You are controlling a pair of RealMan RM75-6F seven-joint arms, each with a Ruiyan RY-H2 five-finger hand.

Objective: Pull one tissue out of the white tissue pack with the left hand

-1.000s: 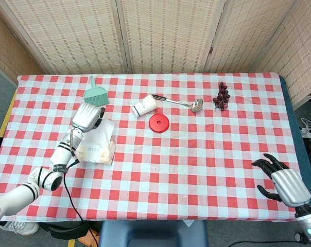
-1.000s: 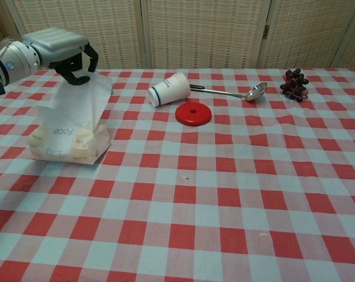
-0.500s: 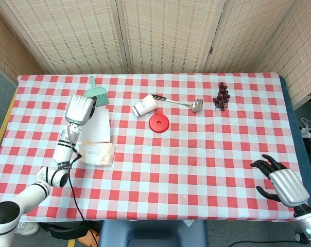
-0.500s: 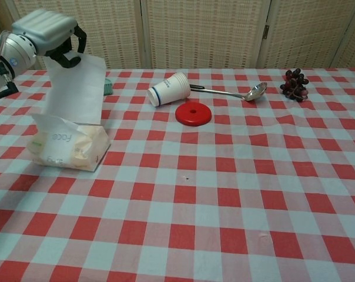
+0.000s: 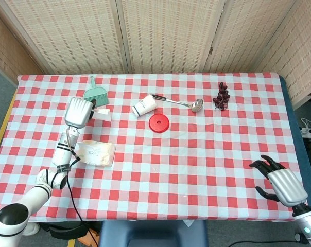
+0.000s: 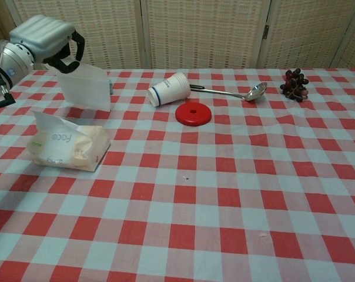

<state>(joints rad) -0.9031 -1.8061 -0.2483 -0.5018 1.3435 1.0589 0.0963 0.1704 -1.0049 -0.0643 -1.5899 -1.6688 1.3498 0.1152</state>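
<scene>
The white tissue pack (image 5: 95, 153) (image 6: 67, 147) lies on the checked tablecloth at the left, with another tissue sticking up from its top. My left hand (image 5: 78, 111) (image 6: 45, 39) hangs above and behind the pack and pinches one white tissue (image 6: 83, 86) (image 5: 101, 114). That tissue dangles free in the air, clear of the pack. My right hand (image 5: 280, 182) rests at the table's near right corner with its fingers apart and nothing in it; only the head view shows it.
A green dustpan (image 5: 96, 92) lies behind my left hand. A tipped paper cup (image 6: 168, 89), a metal ladle (image 6: 235, 93), a red disc (image 6: 193, 114) and a bunch of dark grapes (image 6: 294, 83) sit along the far half of the table.
My left hand rose and drew back, and the tissue came fully out of the pack. The pack settled down flat. My right hand stayed put.
</scene>
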